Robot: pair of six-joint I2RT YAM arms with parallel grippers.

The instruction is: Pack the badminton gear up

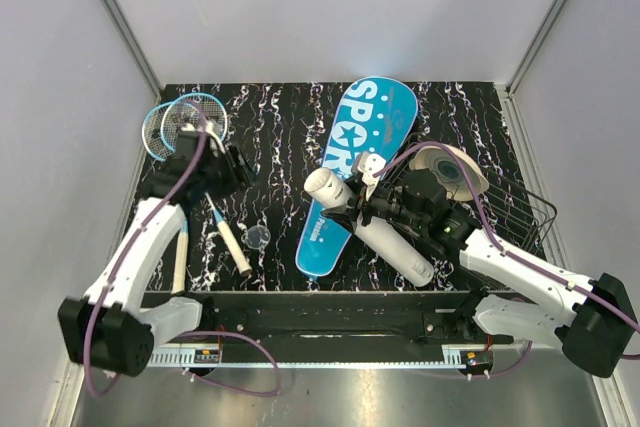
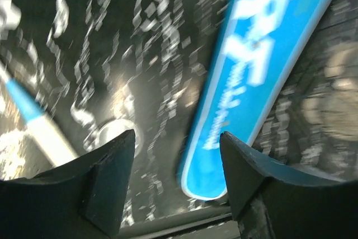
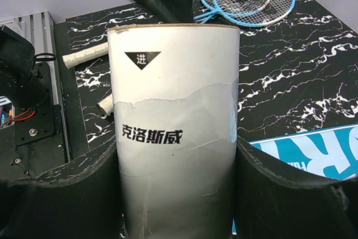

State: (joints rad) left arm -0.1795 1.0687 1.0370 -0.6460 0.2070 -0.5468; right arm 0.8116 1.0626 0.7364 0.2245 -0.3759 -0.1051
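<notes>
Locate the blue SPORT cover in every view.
Top external: the blue SPORT cover lies at centre, slanting, partly hidden by the white tube.
Left wrist: right of centre, blurred.
Right wrist: lower right corner, behind the tube.
Shared landmark: the black marbled tabletop.

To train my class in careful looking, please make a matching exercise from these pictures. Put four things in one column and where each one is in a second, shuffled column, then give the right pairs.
Things
1. white tube
2. blue cover
3. rackets
4. wire basket

Places
A. at the right edge of the table
B. heads at the far left corner
C. lying flat in the middle
D. clamped in the right gripper

Pairs: 1-D, 2-C, 3-B, 4-A
</notes>
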